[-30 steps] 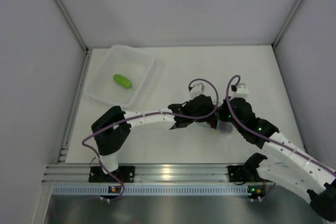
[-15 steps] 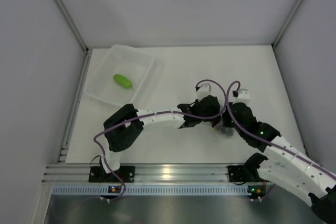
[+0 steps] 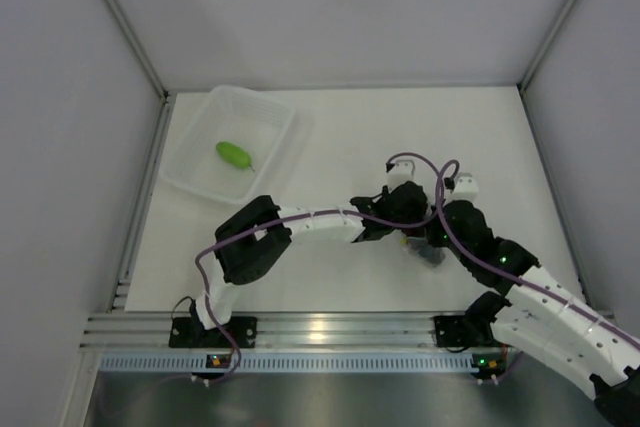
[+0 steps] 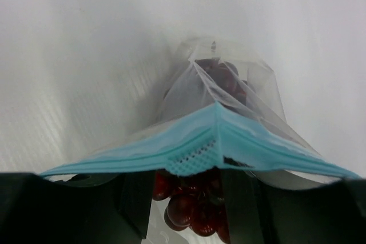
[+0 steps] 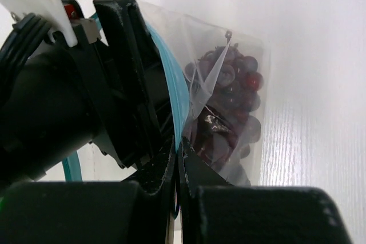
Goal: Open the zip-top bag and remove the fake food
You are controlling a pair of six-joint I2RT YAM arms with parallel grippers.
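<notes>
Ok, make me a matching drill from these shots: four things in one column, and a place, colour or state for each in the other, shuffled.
1. green toy piece
2. grapes
3. zip strip
4. right gripper

A. shut on the bag
B. light blue
C. lying in the tub
D. inside the bag

Pairs: 1-C, 2-D, 3-B, 4-A.

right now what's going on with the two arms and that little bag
Both are working on the zip-top bag. The right pincer is shut on the bag's plastic. The left pincer sits at the blue zip strip, jaws apart, with the grape bunch inside the bag showing between them; whether it grips anything is unclear. The green piece already lies in the tub at the far left.
</notes>
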